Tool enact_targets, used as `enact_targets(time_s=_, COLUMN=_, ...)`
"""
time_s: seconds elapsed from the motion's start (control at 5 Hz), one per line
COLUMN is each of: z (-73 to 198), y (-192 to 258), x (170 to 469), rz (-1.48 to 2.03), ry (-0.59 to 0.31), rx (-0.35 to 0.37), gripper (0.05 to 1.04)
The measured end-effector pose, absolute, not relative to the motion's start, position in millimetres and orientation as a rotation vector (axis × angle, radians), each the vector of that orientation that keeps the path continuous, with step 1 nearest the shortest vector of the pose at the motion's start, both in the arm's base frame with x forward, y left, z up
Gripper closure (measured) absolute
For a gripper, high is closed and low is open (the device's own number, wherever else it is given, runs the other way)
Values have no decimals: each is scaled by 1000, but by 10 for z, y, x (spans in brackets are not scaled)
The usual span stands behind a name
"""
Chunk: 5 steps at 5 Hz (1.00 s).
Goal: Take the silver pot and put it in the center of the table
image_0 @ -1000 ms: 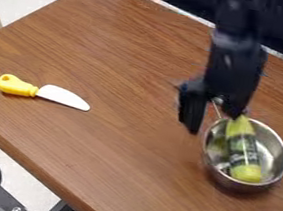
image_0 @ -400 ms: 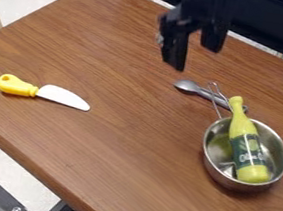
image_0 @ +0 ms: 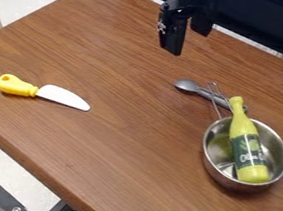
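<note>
Your black gripper [image_0: 187,42] hangs near the far edge of the brown wooden surface [image_0: 105,160], with its two fingers parted and nothing between them. From there, the silver pot [image_0: 215,173] lies toward the lower right of the view, well apart from the gripper. It stands upright, and its thin wire handle [image_0: 215,101] points up and slightly left, roughly back toward you at the gripper. A yellow-green toy bottle [image_0: 254,173] leans inside the pot, its neck resting over the rim beside the handle. A grey spoon [image_0: 188,86] lies just beyond the pot, its shaft running beneath the handle. A toy knife with a yellow grip [image_0: 17,86] lies well off to the left.

The step in hand seems to be backing away from the pot, which looks right of center. You would likely stay clear of it and leave it where it stands. Watch the spoon, which could snag, and the bottle, which could tip the pot or roll out.
</note>
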<state>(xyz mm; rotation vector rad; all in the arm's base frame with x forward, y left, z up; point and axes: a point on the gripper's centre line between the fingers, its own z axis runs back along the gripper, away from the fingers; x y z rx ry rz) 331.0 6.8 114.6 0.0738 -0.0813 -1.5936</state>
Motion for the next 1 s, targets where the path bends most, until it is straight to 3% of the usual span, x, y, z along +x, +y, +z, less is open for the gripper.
enact_targets(time_s=0.4, z=966, y=180, x=3777, rz=-1487, ry=-43, rx=152, gripper=83)
enact_targets(time_s=0.6, z=886, y=203, x=4020, rz=-1603, ry=5, rx=189, gripper=83)
enact_targets(time_s=1.0, z=792, y=304, x=4297, rz=-1753, ry=-18, rx=152, gripper=83)
